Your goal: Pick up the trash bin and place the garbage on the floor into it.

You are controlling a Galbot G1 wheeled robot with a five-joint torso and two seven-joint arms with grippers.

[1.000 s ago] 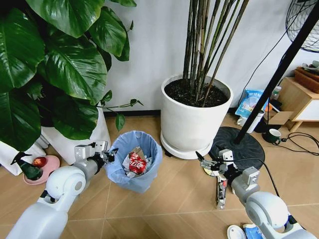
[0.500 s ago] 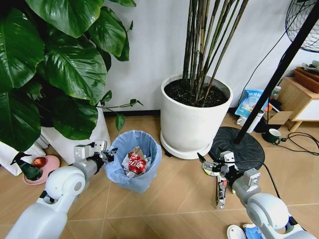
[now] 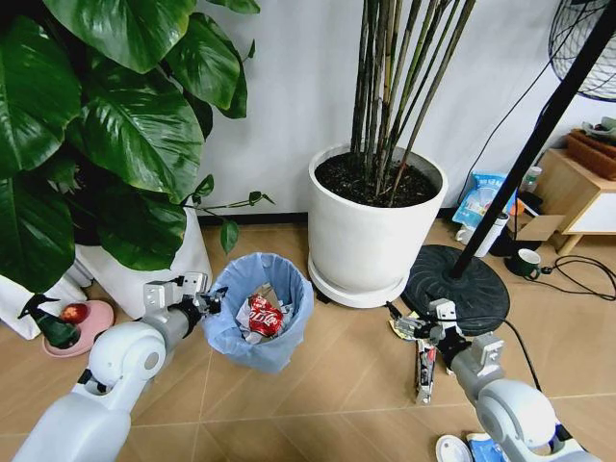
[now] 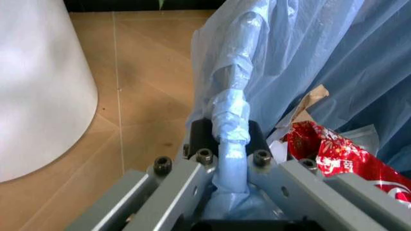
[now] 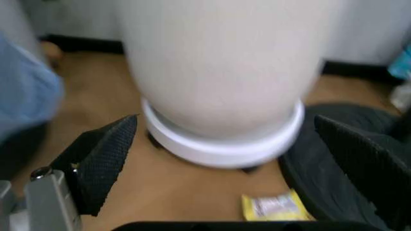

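Standing on the floor (image 3: 318, 385), the trash bin (image 3: 262, 318) adjoins a white pot (image 3: 371, 231).

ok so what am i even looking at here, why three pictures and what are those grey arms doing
It is one two-armed wheeled robot seen by three cameras at once. The wide picture comes from its head; the other two sit on its wrists. The left gripper is shut on the rim of the trash bin, a small bin lined with a pale blue bag; the left wrist view shows the fingers pinching that bag. A red wrapper already lies inside. The right gripper is open, low over the floor near a yellow packet beside the white plant pot.
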